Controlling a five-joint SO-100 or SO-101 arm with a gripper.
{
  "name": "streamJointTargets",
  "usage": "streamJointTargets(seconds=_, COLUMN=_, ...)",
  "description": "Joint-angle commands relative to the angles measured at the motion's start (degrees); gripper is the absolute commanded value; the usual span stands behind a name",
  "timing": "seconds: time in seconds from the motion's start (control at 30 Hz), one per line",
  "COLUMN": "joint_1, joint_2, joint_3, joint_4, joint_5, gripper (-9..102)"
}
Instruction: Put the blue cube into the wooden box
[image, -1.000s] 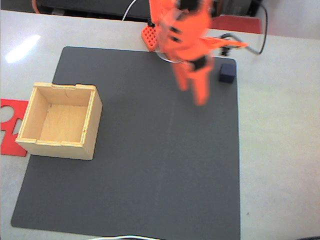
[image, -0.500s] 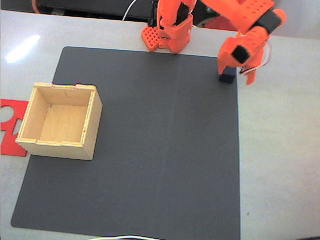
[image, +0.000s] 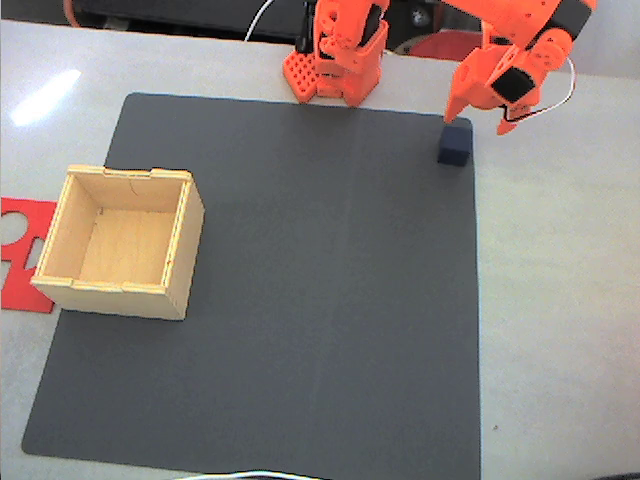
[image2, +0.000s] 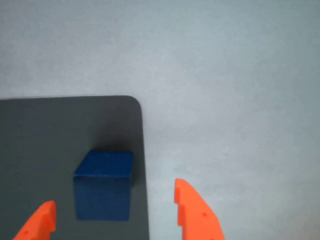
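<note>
The blue cube (image: 455, 145) sits on the dark mat (image: 330, 300) near the mat's far right corner. In the wrist view the blue cube (image2: 104, 185) lies just inside the mat's rounded corner. My orange gripper (image: 477, 120) hovers over it and slightly to the right, open. In the wrist view my gripper (image2: 114, 195) has one fingertip (image2: 44, 219) to the left of the cube and the other one (image2: 192, 210) to its right, neither touching. The wooden box (image: 186, 250) stands open-topped and empty at the mat's left edge.
A flat red cut-out sheet (image: 18, 250) lies left of the box. The arm's orange base (image: 340, 55) stands at the mat's far edge, with cables behind it. Pale table (image: 560, 330) surrounds the mat.
The arm has swung from over the mat's far middle to the right, above the cube. In the last half second the gripper shifted slightly up and right. Cube and box have not moved.
</note>
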Motion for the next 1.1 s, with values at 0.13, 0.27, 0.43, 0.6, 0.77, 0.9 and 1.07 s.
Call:
streamJointTargets(seconds=0.13, joint_1=4.39, joint_2=0.09, joint_3=-0.62, joint_4=2.90, joint_5=-2.64, gripper=30)
streamJointTargets(seconds=0.27, joint_1=7.38, joint_2=-1.58, joint_3=-0.35, joint_4=2.11, joint_5=-4.57, gripper=30)
streamJointTargets(seconds=0.43, joint_1=8.09, joint_2=-2.99, joint_3=-0.88, joint_4=-0.70, joint_5=-5.45, gripper=32)
streamJointTargets(seconds=0.6, joint_1=5.01, joint_2=-2.90, joint_3=-5.10, joint_4=-1.67, joint_5=-5.80, gripper=32)
streamJointTargets(seconds=0.77, joint_1=2.11, joint_2=-5.45, joint_3=-7.65, joint_4=-0.44, joint_5=-6.42, gripper=32)
streamJointTargets(seconds=0.9, joint_1=1.41, joint_2=-7.65, joint_3=-7.21, joint_4=2.37, joint_5=-6.42, gripper=31)
streamJointTargets(seconds=1.07, joint_1=3.43, joint_2=-6.59, joint_3=-7.12, joint_4=5.45, joint_5=-5.98, gripper=31)
